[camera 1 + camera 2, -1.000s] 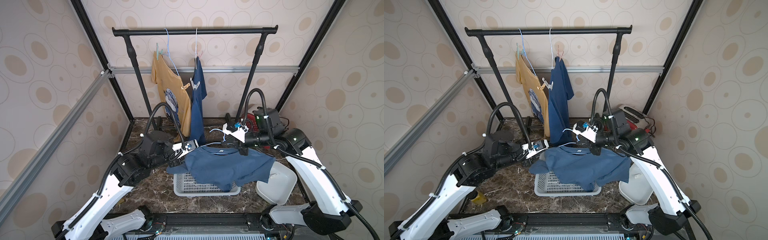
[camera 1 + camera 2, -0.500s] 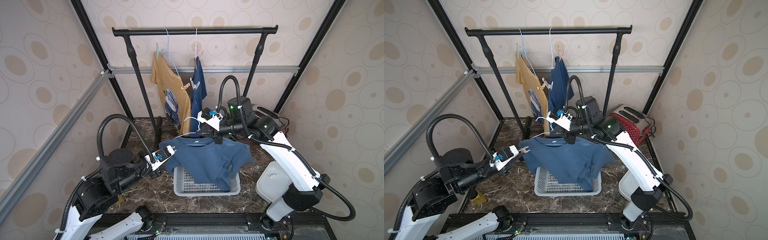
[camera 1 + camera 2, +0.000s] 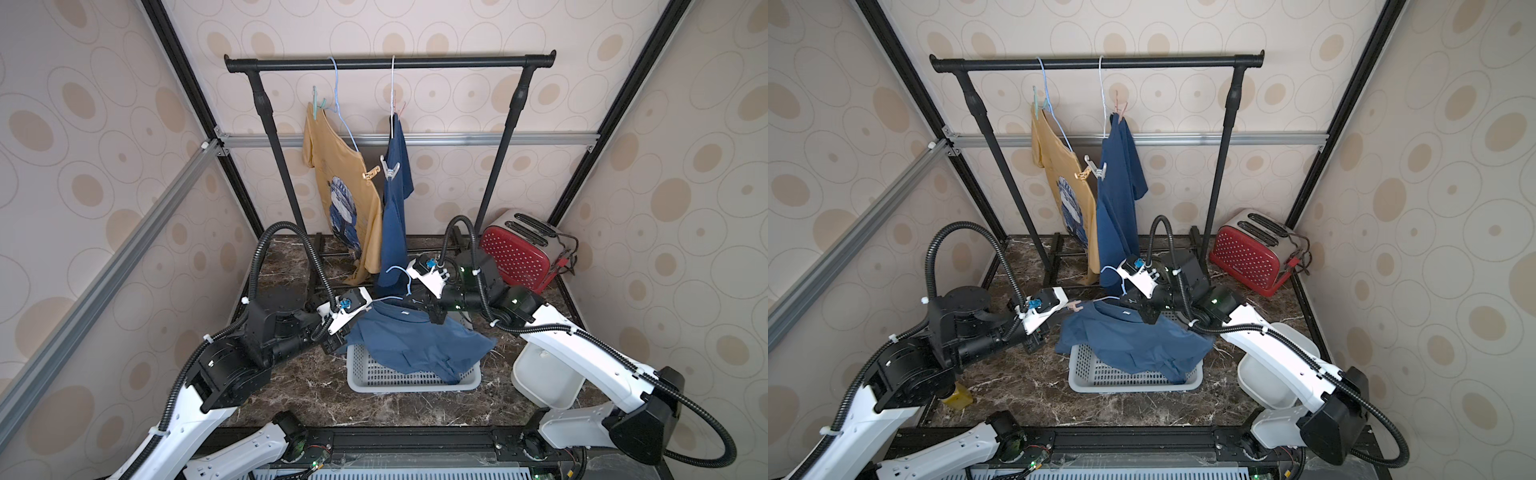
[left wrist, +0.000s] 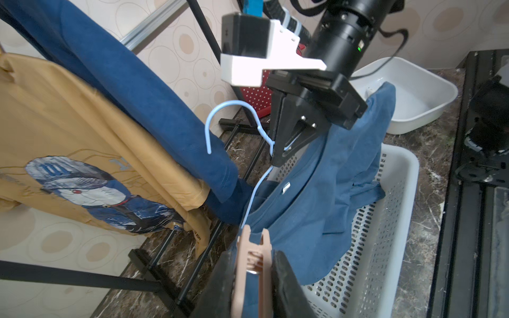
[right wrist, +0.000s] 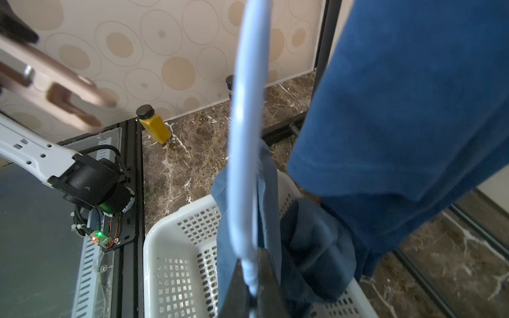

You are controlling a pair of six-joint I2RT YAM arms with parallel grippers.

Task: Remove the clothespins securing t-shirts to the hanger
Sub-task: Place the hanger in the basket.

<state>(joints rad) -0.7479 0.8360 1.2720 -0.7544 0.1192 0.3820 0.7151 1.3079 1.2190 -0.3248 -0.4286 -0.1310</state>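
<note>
The left claw (image 4: 253, 257) squeezes the tan clothespin (image 4: 248, 242), which points lengthwise at the shoulder of the blue shirt (image 4: 303, 209) just ahead, while the right claw (image 4: 283, 154) pinches the hanger (image 4: 228, 102) tight.

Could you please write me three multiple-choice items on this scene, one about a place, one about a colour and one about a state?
1. Where is the medium blue t-shirt relative to the white basket? A hanging over it; B behind it, well clear; C beneath it.
2. What colour is the clothespin in the left end effector? A teal; B yellow; C pinkish-tan.
3. The right end effector is: A wide open; B shut on the light-blue hanger; C shut on nothing.
Answers: 1 A, its hem droops onto the basket; 2 C, plain in the left wrist view; 3 B, it pinches the hanger's wire.
</note>
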